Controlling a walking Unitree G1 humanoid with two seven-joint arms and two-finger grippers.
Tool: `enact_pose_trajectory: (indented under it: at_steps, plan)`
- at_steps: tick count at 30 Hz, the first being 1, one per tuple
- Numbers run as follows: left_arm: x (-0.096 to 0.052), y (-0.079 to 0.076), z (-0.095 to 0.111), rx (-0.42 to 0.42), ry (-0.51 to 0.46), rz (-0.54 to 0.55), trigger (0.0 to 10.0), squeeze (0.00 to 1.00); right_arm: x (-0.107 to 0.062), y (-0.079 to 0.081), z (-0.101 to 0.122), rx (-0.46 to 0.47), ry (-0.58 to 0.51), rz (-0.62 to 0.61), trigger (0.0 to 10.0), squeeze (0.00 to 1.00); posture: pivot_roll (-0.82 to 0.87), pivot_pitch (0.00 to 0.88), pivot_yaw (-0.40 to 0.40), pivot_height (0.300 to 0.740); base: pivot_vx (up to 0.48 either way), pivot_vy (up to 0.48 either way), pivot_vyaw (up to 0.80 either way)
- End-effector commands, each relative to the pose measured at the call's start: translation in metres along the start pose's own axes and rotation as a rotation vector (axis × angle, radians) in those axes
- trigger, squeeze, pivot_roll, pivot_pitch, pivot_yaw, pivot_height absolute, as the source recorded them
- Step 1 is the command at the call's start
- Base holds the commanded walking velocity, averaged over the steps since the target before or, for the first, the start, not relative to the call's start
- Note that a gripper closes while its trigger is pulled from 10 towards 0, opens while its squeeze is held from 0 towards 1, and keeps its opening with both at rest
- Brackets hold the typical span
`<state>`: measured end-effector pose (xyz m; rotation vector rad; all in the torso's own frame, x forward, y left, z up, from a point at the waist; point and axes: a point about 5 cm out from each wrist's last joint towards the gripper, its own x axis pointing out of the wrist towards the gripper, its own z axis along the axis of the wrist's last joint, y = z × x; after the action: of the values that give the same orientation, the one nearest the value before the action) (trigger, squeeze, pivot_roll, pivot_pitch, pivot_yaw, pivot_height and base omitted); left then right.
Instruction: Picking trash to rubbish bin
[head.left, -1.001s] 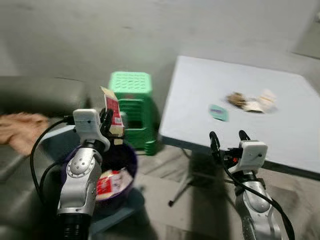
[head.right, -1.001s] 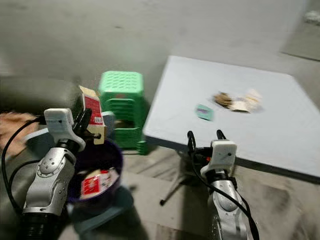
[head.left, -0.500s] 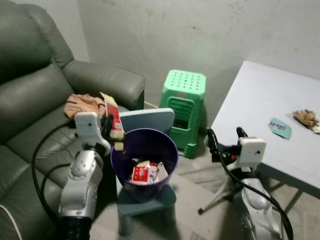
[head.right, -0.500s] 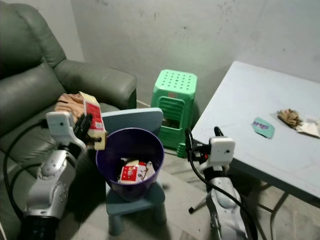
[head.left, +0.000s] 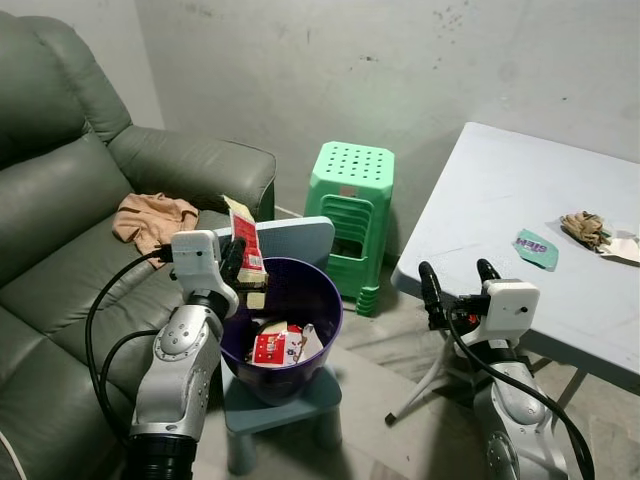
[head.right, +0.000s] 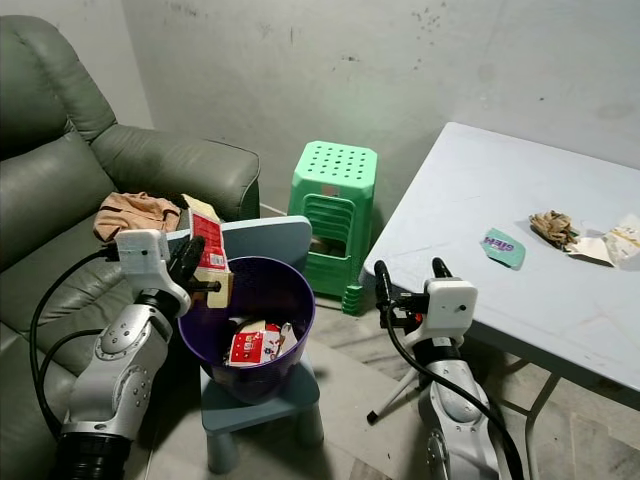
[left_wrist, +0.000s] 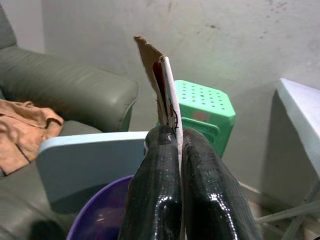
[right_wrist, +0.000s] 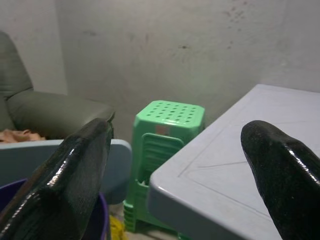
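— Two grippers were in sight; what did the left gripper (head.left: 240, 272) have?
— It was clamped on a flattened red and white carton (head.left: 246, 251), held upright, its torn top rising past the fingertips (left_wrist: 200, 172).
— And where was the bin?
— The purple rubbish bin (head.left: 322, 321) stood just below and beyond that gripper, on a small blue stool (head.left: 310, 398), with red and white packets (head.left: 272, 346) lying inside.
— What of the right gripper (head.left: 455, 282)?
— It hung with fingers spread wide and bare, just before the edge of the white folding table (head.left: 500, 210). A teal wrapper (head.left: 535, 247) and crumpled brown scraps (head.left: 583, 228) lay on the tabletop well beyond it.
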<state>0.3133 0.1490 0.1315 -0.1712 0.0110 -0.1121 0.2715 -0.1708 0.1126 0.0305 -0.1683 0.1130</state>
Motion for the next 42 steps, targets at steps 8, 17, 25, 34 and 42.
enact_pose_trajectory:
  at_steps: [8, 17, 25, 34, 42]
  plan:
    - [0.006, 0.017, -0.007, 0.073, 0.052, 0.003, 10.0, 0.00, 0.007, 0.015, 0.022, -0.059, -0.009, 0.284, 10.0, 0.00, 0.02, 0.019, -0.105, 0.740, 0.000, 0.000, 0.00]
    - [0.019, 0.035, -0.014, 0.100, 0.104, 0.022, 10.0, 0.00, -0.006, 0.032, 0.022, -0.034, 0.070, 0.505, 10.0, 0.00, 0.02, 0.137, -0.164, 0.740, 0.000, 0.000, 0.00]
    - [0.026, 0.033, -0.026, 0.122, 0.149, -0.049, 10.0, 0.00, -0.033, 0.045, 0.024, 0.044, 0.161, 0.647, 10.0, 0.00, -0.03, 0.236, -0.184, 0.740, 0.000, 0.000, 0.00]
    - [0.040, 0.010, -0.033, 0.152, 0.186, -0.206, 10.0, 0.00, -0.053, 0.041, 0.035, 0.050, 0.211, 0.636, 10.0, 0.00, -0.11, 0.311, -0.173, 0.740, 0.000, 0.000, 0.00]
    - [0.050, -0.004, -0.030, 0.169, 0.201, -0.285, 10.0, 0.00, -0.067, 0.038, 0.044, 0.070, 0.238, 0.628, 10.0, 0.00, -0.15, 0.350, -0.168, 0.740, 0.000, 0.000, 0.00]
